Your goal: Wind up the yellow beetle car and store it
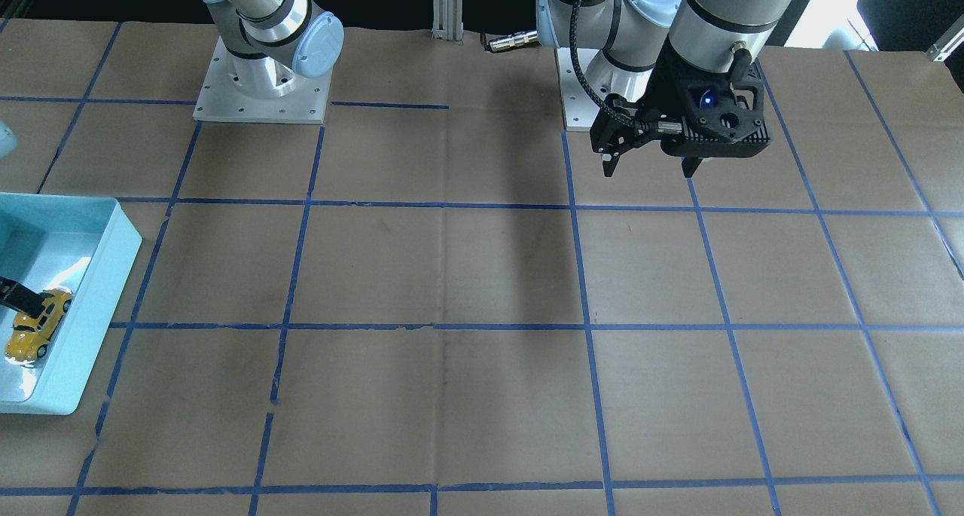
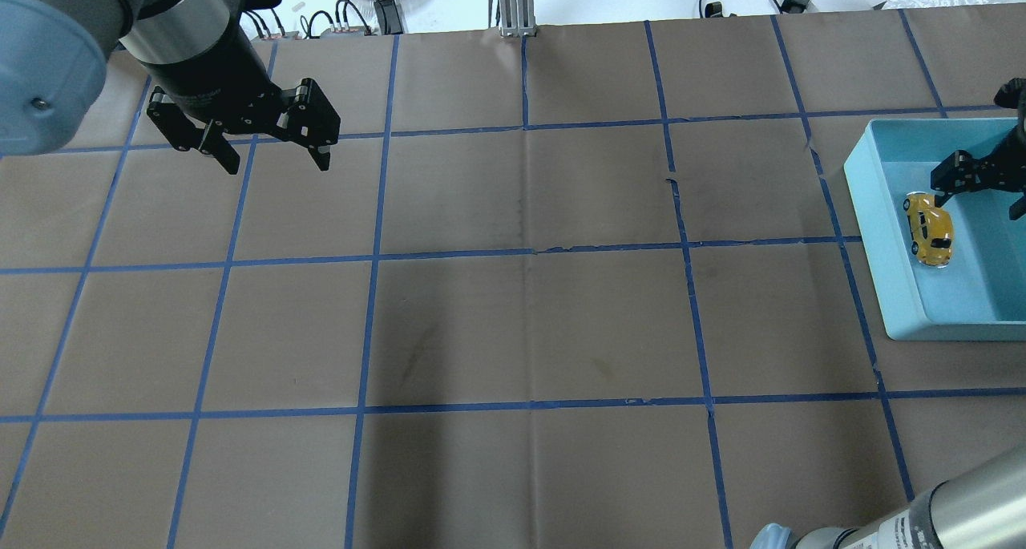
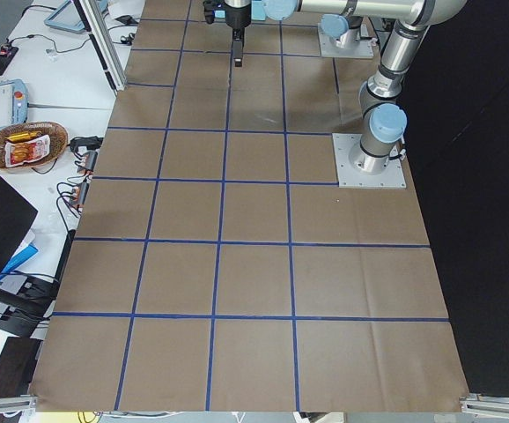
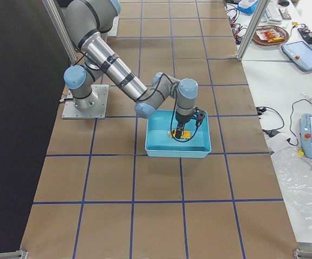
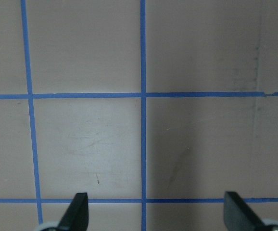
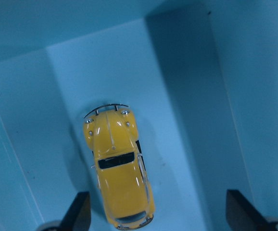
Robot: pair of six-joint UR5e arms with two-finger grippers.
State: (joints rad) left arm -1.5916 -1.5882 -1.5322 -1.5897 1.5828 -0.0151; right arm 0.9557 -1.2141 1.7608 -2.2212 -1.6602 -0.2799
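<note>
Right wrist-mounted view showed the small glossy yellow beetle car (image 6: pixel 119 168) lying on its wheels on the floor of the light blue rectangular plastic tray (image 6: pixel 235 72), close to one long wall and roughly parallel to it. That placement suggested the storing step was as good as done, though nothing showed whether the car had been wound. The right gripper (image 6: pixel 158 211) hung just above the car with its jaws spread wide. The car sat between them, nearer one finger, and appeared to be apart from both, so the gripper held nothing. The left gripper (image 2: pixel 276 163) hovered well apart from the tray, over the brown paper-covered table with its blue tape grid (image 2: pixel 521 333). Its jaws were likewise fully spread and empty, probably parked there to keep clear of the right arm's work.
</note>
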